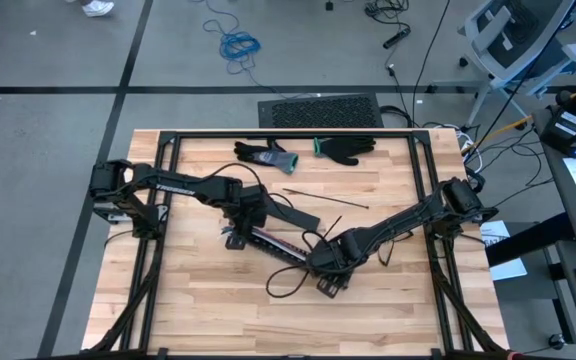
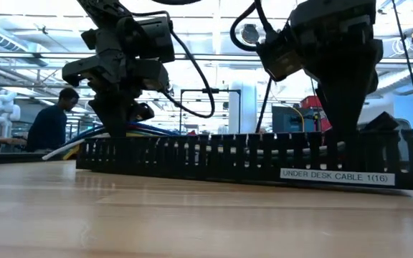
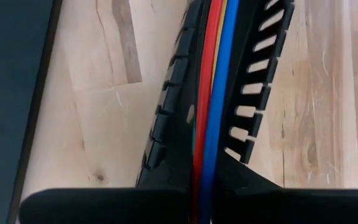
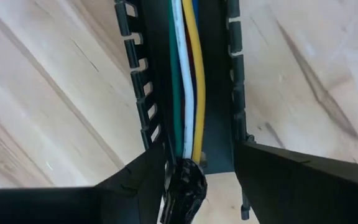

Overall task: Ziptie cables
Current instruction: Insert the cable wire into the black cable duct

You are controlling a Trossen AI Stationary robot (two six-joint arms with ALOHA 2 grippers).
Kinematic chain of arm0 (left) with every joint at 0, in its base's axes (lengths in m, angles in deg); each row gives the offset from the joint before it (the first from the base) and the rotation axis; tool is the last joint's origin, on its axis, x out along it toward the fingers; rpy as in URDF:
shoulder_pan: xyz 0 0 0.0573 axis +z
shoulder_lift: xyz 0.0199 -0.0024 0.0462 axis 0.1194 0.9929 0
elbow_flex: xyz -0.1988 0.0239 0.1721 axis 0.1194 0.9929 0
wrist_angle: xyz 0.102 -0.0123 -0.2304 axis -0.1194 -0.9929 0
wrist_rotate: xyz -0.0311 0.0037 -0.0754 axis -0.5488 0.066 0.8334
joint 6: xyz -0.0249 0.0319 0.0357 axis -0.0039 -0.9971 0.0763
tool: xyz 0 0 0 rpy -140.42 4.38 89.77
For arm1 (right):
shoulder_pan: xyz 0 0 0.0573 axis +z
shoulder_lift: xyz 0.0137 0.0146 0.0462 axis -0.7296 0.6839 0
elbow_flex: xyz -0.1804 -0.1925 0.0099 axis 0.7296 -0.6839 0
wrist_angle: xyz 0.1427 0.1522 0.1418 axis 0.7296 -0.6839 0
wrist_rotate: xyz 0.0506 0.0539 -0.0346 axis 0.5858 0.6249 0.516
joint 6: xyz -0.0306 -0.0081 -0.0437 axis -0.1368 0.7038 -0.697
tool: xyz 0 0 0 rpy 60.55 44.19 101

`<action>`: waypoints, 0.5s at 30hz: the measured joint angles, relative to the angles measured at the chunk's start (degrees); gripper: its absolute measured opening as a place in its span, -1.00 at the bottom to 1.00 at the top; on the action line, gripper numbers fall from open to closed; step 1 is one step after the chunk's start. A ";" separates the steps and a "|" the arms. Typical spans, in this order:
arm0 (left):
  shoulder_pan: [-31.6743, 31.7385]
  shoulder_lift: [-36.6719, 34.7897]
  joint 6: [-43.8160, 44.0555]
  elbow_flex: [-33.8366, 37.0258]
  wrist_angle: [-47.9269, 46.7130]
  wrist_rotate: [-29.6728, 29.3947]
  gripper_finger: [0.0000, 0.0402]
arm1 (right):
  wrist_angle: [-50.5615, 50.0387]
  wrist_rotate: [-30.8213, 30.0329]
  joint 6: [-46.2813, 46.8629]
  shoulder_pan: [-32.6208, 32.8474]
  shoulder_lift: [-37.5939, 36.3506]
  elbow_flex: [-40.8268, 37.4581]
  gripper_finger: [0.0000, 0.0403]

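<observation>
Both the left hand (image 1: pixel 236 232) and right hand (image 1: pixel 330 275) are over the cables (image 3: pixel 211 106) inside the duct (image 2: pixel 249 159).

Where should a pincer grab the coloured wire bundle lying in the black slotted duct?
Grip the thin red, yellow and blue wires mid-run, coming straight down through the open top of the black slotted plastic duct. Its slotted walls block any side approach, so the fingers should close across the bundle, between the walls.

The duct (image 2: pixel 249 154) walls hide most of the cables (image 3: pixel 211 93), and both end effectors' fingertips show in the wrist views.
</observation>
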 joint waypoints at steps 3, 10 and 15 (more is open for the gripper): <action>-0.17 0.00 -0.21 -0.07 0.09 0.36 -0.70 | 0.80 -0.32 -0.75 0.17 -0.21 0.00 -0.10; -0.43 0.00 -0.18 -0.15 -1.28 2.34 -0.27 | 0.72 -0.50 -2.17 0.17 -0.24 0.02 -0.10; -0.40 0.00 -0.02 -0.81 -5.33 2.95 -0.12 | 1.11 -1.02 -3.81 0.13 -0.35 0.11 -0.10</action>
